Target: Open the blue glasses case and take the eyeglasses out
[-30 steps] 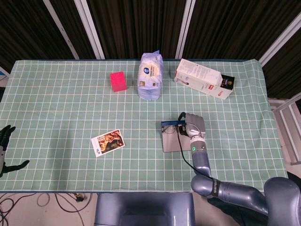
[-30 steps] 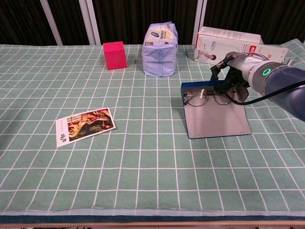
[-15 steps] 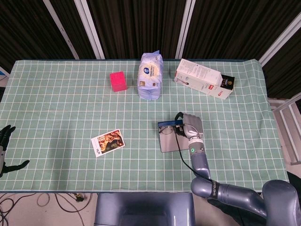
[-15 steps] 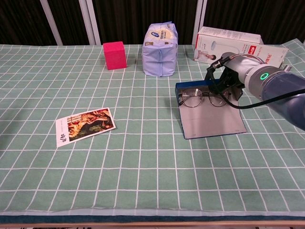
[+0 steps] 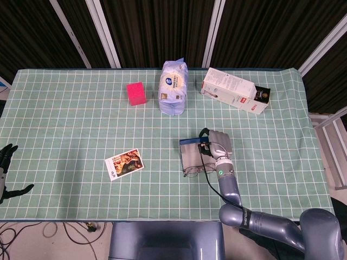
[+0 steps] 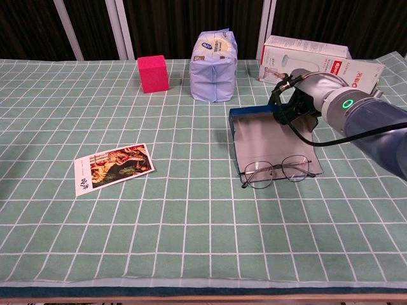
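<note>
Now right robot hand (image 6: 304,95) gripping open blue glasses case (image 6: 270,140), eyeglasses (image 6: 277,171) at its near edge; labels unreadable.

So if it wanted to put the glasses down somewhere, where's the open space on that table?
Widest bare cloth: left of the picture card, plus the whole near strip. The far edge is crowded: pink cube, tissue pack, carton. The eyeglasses lie at the case's near edge.

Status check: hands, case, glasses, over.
Right hand on the case top edge. Left hand idle, open, off table. Case open; glasses lying across its near edge. Nothing blocking.
</note>
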You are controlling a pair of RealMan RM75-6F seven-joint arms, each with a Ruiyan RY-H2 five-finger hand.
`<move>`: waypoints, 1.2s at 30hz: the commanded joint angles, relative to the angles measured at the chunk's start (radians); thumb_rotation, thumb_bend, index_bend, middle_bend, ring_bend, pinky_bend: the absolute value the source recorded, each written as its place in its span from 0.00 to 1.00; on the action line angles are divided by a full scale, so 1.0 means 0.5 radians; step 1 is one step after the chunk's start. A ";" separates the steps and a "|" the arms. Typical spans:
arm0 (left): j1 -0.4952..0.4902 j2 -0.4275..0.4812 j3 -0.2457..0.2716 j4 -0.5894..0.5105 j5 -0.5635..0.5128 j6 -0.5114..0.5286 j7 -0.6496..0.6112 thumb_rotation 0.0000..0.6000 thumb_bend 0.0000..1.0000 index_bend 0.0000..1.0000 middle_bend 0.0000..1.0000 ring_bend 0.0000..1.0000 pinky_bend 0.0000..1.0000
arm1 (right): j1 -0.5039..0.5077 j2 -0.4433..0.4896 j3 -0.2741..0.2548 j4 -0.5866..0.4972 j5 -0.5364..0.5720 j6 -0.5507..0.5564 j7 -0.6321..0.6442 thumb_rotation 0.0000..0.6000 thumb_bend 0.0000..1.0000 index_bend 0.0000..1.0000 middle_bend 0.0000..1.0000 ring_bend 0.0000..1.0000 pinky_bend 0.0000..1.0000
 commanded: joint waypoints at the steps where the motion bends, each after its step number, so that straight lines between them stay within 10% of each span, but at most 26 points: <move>1: 0.000 -0.001 0.000 0.001 0.000 0.001 0.000 1.00 0.00 0.00 0.00 0.00 0.00 | 0.008 -0.012 0.012 0.029 0.010 -0.015 -0.015 1.00 0.55 0.53 0.96 1.00 1.00; 15: -0.006 -0.002 -0.007 0.003 -0.014 -0.010 0.000 1.00 0.00 0.00 0.00 0.00 0.00 | 0.215 -0.144 0.177 0.346 0.105 -0.126 -0.151 1.00 0.55 0.51 0.96 1.00 1.00; 22: -0.004 0.001 -0.008 0.002 -0.012 -0.008 -0.012 1.00 0.00 0.00 0.00 0.00 0.00 | 0.288 -0.181 0.224 0.425 0.256 -0.162 -0.297 1.00 0.39 0.01 0.95 1.00 1.00; 33: 0.006 -0.004 0.006 0.006 0.029 0.023 0.001 1.00 0.00 0.00 0.00 0.00 0.00 | 0.145 0.058 0.184 -0.036 0.217 0.022 -0.354 1.00 0.32 0.00 0.89 0.95 0.94; 36: 0.010 -0.007 0.009 0.010 0.044 0.038 0.012 1.00 0.00 0.00 0.00 0.00 0.00 | 0.033 0.206 0.101 -0.298 0.129 0.085 -0.339 1.00 0.31 0.00 0.70 0.79 0.77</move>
